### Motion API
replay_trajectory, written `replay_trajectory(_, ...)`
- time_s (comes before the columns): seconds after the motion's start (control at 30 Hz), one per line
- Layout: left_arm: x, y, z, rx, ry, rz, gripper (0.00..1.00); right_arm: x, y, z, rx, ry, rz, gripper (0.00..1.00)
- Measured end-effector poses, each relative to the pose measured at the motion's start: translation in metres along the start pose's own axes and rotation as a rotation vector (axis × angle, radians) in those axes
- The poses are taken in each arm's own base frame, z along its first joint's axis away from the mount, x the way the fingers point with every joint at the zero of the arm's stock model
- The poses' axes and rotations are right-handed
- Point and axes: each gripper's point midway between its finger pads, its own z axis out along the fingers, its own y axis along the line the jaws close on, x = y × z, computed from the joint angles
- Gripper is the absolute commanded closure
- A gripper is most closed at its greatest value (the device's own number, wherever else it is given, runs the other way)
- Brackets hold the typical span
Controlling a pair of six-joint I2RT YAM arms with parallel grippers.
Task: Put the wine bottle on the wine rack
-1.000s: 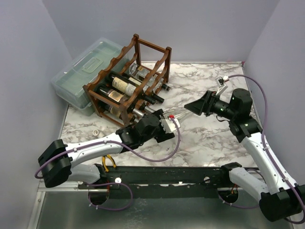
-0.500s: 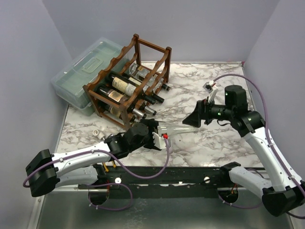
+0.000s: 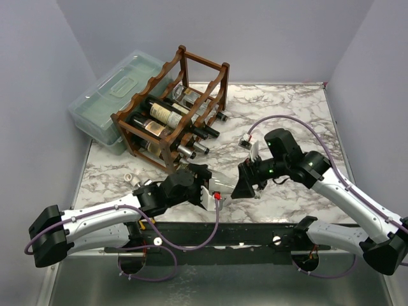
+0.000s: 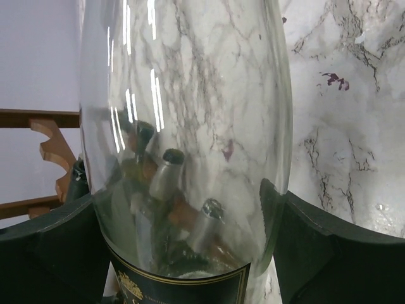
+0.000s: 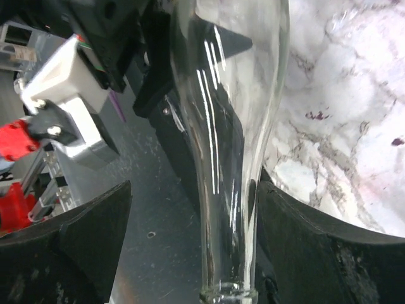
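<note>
Left gripper [image 4: 190,250] clamped on clear glass wine bottle [image 4: 190,114] body; right gripper [image 5: 195,185] jaws apart, straddling its neck.

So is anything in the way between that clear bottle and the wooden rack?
Nothing visible: only bare table separates the wine bottle from the wine rack, though necks of stored bottles poke out of its front.

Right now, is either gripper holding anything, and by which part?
The left gripper holds the bottle by its wide body. The right gripper is open around the neck, with a gap on one side, so it is not gripping.
</note>
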Motion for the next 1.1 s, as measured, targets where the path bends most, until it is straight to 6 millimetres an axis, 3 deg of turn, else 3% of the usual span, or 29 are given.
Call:
replay_trajectory(0.27, -0.009, 0.010, -0.009, -0.036, -0.044, 0.013, 1.00, 0.014, -0.004, 0.008, 0.008, 0.074, 0.049, 0.37)
replay_trajectory(0.47, -0.013, 0.007, -0.008, -0.024, -0.062, 0.015, 1.00, 0.016, -0.006, 0.011, 0.005, 0.093, 0.053, 0.41)
replay_trajectory(0.53, -0.013, 0.007, -0.008, -0.022, -0.063, 0.015, 1.00, 0.016, -0.007, 0.013, 0.001, 0.101, 0.057, 0.60)
replay_trajectory(0.6, -0.013, 0.007, -0.008, -0.021, -0.064, 0.016, 1.00, 0.017, -0.008, 0.015, -0.001, 0.108, 0.051, 0.85)
replay_trajectory(0.67, -0.012, 0.005, -0.008, -0.015, -0.060, 0.016, 1.00, 0.018, -0.011, 0.015, 0.012, 0.114, 0.056, 0.99)
replay_trajectory(0.73, -0.012, 0.004, -0.008, -0.011, -0.057, 0.013, 0.82, 0.018, -0.012, 0.017, 0.009, 0.120, 0.055, 0.99)
replay_trajectory(0.8, -0.011, 0.003, -0.008, -0.010, -0.056, 0.008, 0.53, 0.019, -0.013, 0.018, 0.012, 0.122, 0.051, 0.99)
replay_trajectory(0.87, -0.011, 0.003, -0.008, -0.011, -0.058, -0.008, 0.14, 0.018, -0.013, 0.017, 0.019, 0.116, 0.050, 1.00)
replay_trajectory(0.9, -0.012, 0.003, -0.008, -0.012, -0.060, -0.012, 0.01, 0.018, -0.014, 0.016, 0.031, 0.111, 0.053, 1.00)
replay_trajectory(1.1, -0.035, 0.011, -0.010, -0.039, -0.162, -0.103, 0.01, 0.026, -0.022, -0.001, 0.151, 0.044, 0.084, 1.00)
